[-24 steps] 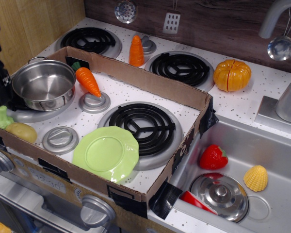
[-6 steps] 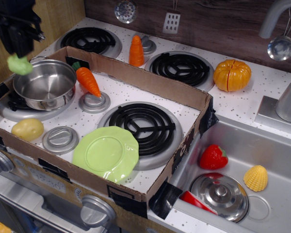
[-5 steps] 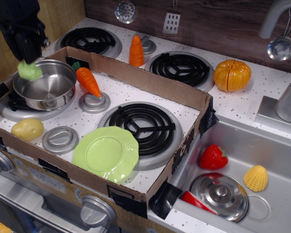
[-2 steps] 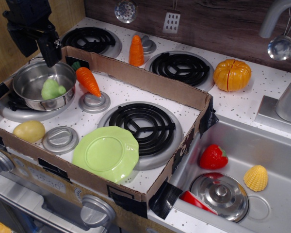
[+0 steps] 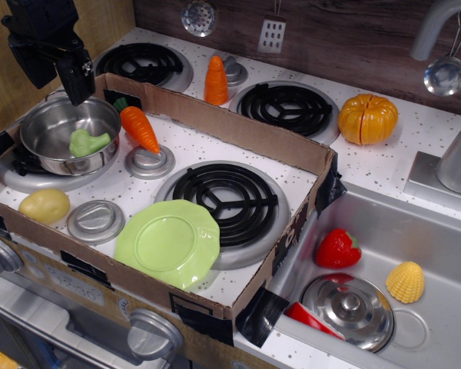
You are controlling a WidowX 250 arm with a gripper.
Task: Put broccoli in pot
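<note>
The broccoli (image 5: 87,142) lies on its side inside the pot (image 5: 58,163), free of my gripper. The pot is a shiny steel saucepan on the left burner, inside the cardboard box. My black gripper (image 5: 58,77) hangs just above the pot's far rim, jaws apart and empty. One finger (image 5: 78,81) points down over the rim.
An orange carrot (image 5: 140,129) lies right of the pot. A potato (image 5: 44,206) and a green plate (image 5: 169,243) sit at the box's front. The cardboard box wall (image 5: 238,127) rings the stove. The sink at right holds a strawberry (image 5: 338,249) and a steel lid (image 5: 347,309).
My gripper carried the broccoli from the front left up over the pot and let it go. The broccoli dropped into the pot and settled on its side.
</note>
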